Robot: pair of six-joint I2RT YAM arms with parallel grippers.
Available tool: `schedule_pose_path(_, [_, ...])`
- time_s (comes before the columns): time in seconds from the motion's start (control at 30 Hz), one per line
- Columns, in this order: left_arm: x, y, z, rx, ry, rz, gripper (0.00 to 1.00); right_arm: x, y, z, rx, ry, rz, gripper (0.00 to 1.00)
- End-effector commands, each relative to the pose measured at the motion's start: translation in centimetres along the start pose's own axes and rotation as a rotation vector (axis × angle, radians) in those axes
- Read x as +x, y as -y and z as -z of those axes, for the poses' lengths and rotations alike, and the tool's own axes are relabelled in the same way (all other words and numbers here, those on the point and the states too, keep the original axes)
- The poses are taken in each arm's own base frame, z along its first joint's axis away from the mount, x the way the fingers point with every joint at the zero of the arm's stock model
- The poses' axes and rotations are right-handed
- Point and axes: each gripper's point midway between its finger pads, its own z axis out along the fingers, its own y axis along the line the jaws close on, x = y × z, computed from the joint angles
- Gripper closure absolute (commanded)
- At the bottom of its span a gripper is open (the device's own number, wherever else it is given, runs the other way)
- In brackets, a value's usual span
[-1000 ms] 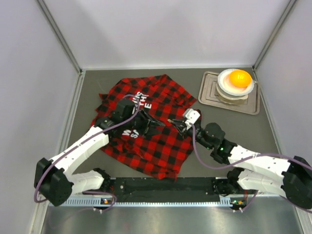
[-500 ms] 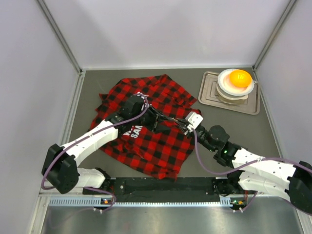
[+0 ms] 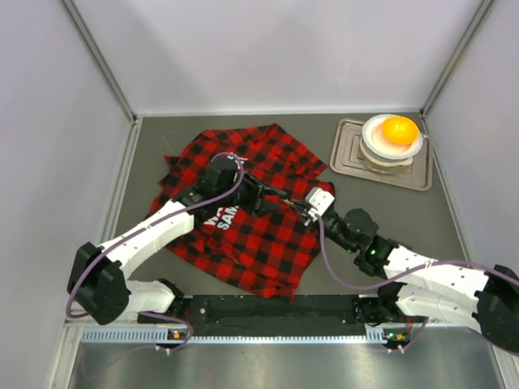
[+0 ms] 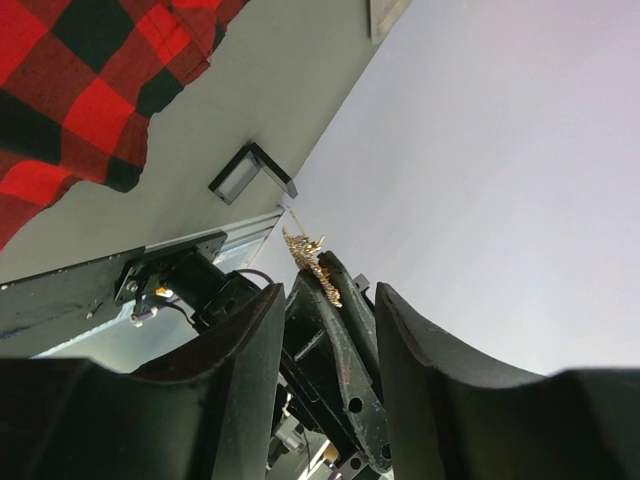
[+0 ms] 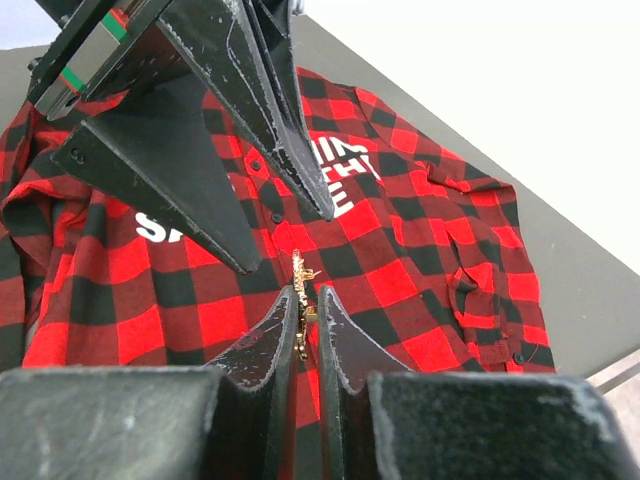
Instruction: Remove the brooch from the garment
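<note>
As the right end effector [image 5: 307,293] was clamped shut on the brooch [image 5: 300,275], the small gold piece stuck out past its fingertips, held clear above the red-and-black plaid shirt [image 3: 259,243] spread on the desk [image 3: 389,223]. At its 9 o'clock the left end effector [image 3: 272,197] hung with jaws parted, gripping nothing, its fingers [image 4: 250,340] flanking the brooch. At 1 o'clock of the shirt sat a tray [image 3: 349,158]

Red-and-black plaid garment [image 3: 259,235], white lettering [image 3: 220,217]; pale-gold brooch [image 5: 299,270]; orange ball [image 3: 399,130]; grey table [image 3: 422,215].
</note>
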Motion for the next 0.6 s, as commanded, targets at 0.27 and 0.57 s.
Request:
schedule_pose_path(0.27, [1.9, 2.7, -0.2, 0.069, -0.022, -0.056, 0.69, -1.3, -0.9, -0.4, -0.030, 0.051, -0.010, 1.00])
schedule_pose_path(0.57, [1.2, 1.3, -0.3, 0.015, 0.024, -0.059, 0.65, -1.8, -0.7, 0.2, -0.021, 0.074, 0.003, 1.00])
